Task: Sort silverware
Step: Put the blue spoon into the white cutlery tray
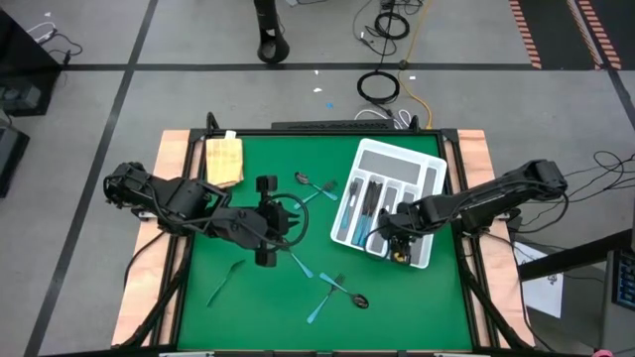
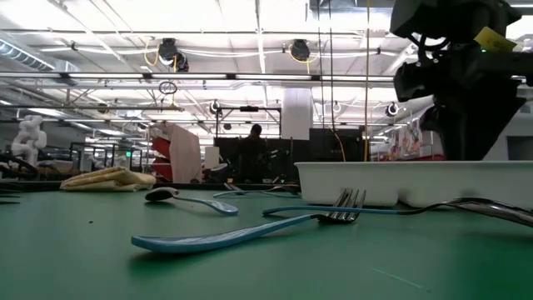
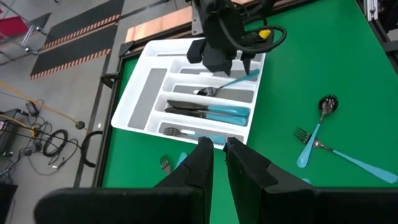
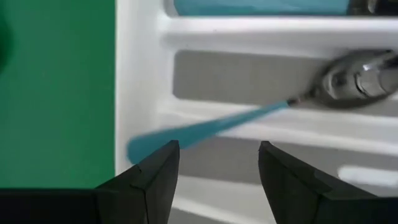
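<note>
A white divided tray (image 1: 397,149) stands at the table's right. Knives (image 3: 205,112) and a fork (image 3: 180,132) lie in its compartments. My right gripper (image 4: 217,162) is open just above the tray's near end (image 1: 395,236). Below it a blue-handled spoon (image 4: 205,127) lies slantwise, its head (image 4: 357,78) in a compartment and its handle across a divider toward the rim. The fingers stand apart from the spoon. My left gripper (image 3: 217,155) is at the table's middle (image 1: 283,223), fingers close together and empty. Loose spoons and forks (image 1: 332,288) lie on the green mat.
A folded tan cloth (image 1: 224,159) lies at the far left corner. Loose pieces: a spoon (image 1: 316,184) far of my left gripper, a fork (image 1: 223,282) at the near left, a spoon (image 3: 317,124) and a fork (image 3: 339,152) near the front. Black rails edge the table.
</note>
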Controlling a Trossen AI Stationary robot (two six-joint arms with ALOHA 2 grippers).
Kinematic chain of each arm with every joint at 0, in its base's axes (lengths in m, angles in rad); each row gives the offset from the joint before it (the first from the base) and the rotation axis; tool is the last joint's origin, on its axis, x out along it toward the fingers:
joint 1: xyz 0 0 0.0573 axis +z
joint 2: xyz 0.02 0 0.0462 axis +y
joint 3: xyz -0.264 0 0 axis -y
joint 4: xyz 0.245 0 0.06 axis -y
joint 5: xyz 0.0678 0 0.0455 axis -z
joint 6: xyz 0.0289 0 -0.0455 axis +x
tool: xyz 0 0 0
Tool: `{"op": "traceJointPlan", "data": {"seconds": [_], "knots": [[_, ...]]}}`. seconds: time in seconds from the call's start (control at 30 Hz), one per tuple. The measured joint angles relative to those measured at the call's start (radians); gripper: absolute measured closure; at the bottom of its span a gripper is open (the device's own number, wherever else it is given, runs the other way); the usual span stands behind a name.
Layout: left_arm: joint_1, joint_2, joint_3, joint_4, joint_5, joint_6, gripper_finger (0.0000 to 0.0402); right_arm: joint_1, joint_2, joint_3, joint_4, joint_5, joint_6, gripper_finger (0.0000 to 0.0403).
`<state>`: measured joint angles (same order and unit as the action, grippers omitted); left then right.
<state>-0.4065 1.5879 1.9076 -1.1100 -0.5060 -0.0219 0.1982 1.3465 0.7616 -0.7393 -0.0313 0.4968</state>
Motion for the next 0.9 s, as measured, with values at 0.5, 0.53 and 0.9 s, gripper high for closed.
{"op": "traceJointPlan", "data": {"seconds": [0.5,0.53,0.9], "knots": [[0.0,0.0,0.0,-0.052,0.0,0.001,0.035,0.0,-0.057,0.047,-0.044,0.082,0.072,0.0197],[0.0,0.0,0.0,-0.052,0.0,0.001,0.035,0.0,-0.056,0.047,-0.102,0.083,0.083,0.0197],[0.0,0.0,0.0,-0.052,0.0,0.001,0.035,0.053,-0.013,0.041,-0.155,0.084,0.096,0.0197]]}}
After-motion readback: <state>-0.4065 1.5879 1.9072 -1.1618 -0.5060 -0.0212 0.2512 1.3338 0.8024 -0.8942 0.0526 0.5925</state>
